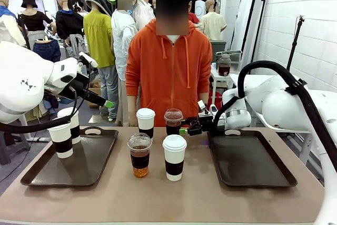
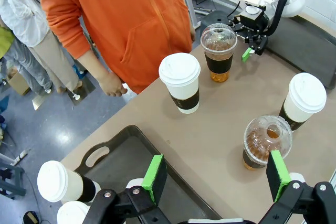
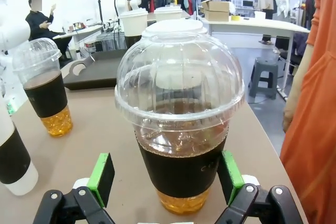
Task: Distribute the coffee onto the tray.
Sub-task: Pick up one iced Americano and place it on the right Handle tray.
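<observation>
Four coffee cups stand mid-table: a white lidded cup (image 1: 146, 122), a clear dome-lidded cup (image 1: 173, 121) beside it, and nearer me another clear cup (image 1: 140, 154) and a white cup (image 1: 174, 156). Two more white cups (image 1: 62, 139) (image 1: 70, 124) stand on the left tray (image 1: 89, 169). My right gripper (image 1: 184, 129) is low at the far clear cup (image 3: 179, 129); it is open, and its green pads (image 3: 102, 177) flank the cup's middle. My left gripper (image 2: 216, 177) hangs open and empty, high over the left tray's (image 2: 121, 161) inner edge.
The right tray (image 1: 253, 159) lies bare at the table's right. A person in an orange hoodie (image 1: 168, 67) stands at the far edge, hands down by the table's edge. In the left wrist view the right gripper (image 2: 252, 45) sits by the far clear cup (image 2: 219, 51).
</observation>
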`<move>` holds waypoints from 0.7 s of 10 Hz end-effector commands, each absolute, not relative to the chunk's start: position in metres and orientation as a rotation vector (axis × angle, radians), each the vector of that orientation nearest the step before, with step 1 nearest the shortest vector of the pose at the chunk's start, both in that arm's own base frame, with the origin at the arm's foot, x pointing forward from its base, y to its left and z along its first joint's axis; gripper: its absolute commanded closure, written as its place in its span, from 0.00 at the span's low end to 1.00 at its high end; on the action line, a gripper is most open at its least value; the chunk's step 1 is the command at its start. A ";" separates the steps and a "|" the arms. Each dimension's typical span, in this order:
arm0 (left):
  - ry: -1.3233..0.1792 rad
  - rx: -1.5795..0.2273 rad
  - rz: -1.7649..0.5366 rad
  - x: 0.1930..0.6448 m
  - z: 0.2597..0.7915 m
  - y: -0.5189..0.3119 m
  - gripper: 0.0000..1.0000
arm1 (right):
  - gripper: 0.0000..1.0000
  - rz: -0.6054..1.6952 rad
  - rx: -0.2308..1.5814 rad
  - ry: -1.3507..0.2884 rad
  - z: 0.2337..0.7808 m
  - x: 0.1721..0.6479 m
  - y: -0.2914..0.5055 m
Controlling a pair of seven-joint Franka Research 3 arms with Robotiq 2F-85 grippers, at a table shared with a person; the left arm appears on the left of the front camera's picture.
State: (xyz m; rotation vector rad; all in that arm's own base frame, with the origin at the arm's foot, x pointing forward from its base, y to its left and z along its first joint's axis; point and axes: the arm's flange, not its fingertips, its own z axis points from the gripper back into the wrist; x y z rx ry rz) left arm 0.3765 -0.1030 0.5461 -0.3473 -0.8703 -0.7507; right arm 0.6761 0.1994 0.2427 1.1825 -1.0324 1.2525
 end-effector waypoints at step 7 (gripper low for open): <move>-0.868 -0.354 -0.750 0.377 0.545 -0.102 0.00 | 0.00 1.280 1.223 -0.993 0.233 0.692 0.230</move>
